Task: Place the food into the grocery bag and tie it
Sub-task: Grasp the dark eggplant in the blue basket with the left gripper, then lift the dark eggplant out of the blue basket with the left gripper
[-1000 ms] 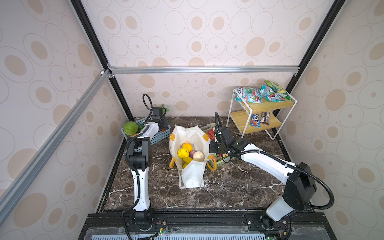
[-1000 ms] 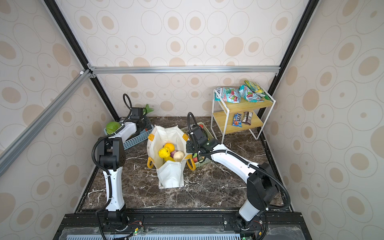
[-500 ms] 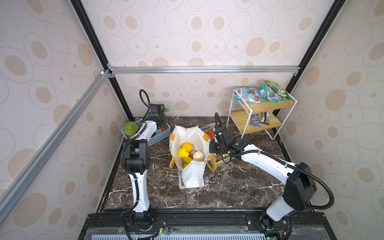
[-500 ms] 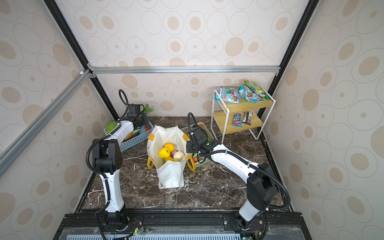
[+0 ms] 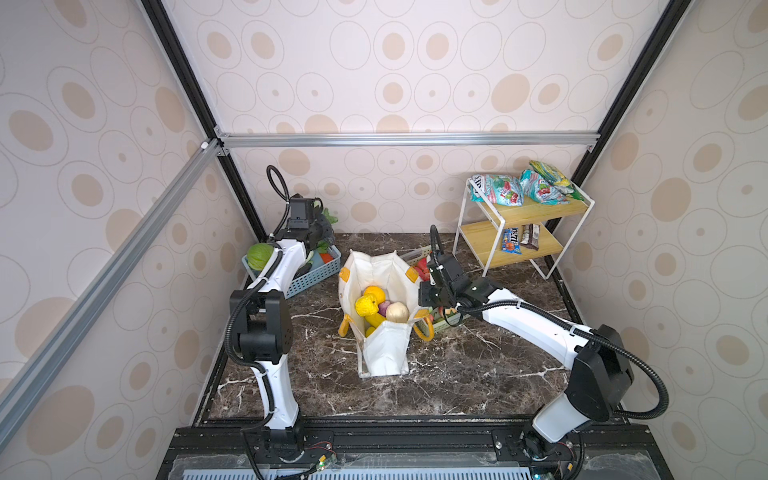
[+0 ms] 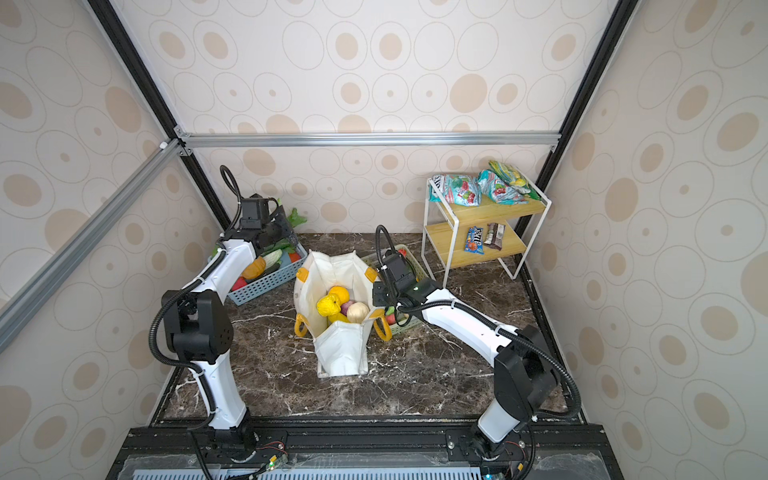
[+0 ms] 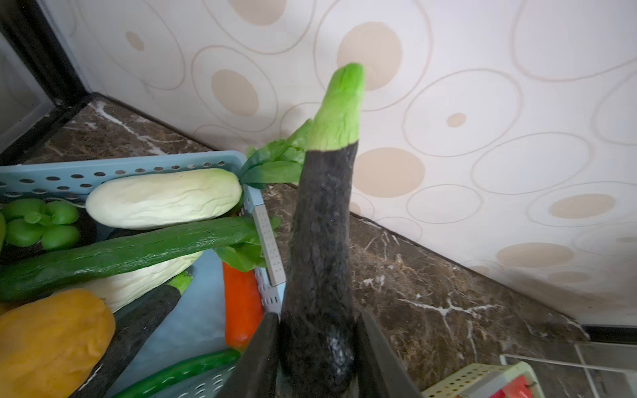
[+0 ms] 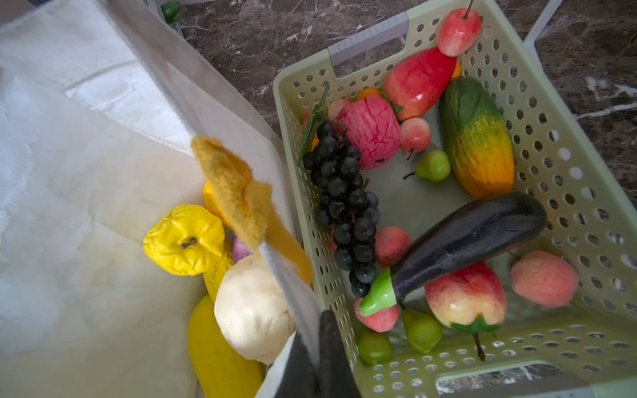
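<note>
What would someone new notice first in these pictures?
The white grocery bag stands open mid-table, a yellow fruit on top inside. The left gripper holds a dark eggplant by the blue basket at the back left, while the right gripper pinches the bag's rim beside the green basket.

Grocery bag (image 5: 384, 347) stands open mid-table. Inside I can see an orange (image 5: 374, 291), a wrinkled yellow fruit (image 5: 365, 306), a purple onion (image 5: 382, 308) and a pale cauliflower (image 5: 397, 312). My right gripper (image 5: 420, 296) is at the bag's right rim, beside the green basket (image 5: 453, 321). My left gripper (image 5: 326, 237) hangs over the blue basket (image 5: 307, 283) in the back-left corner. The snack shelf (image 5: 490, 237) is at the back-right.
</note>
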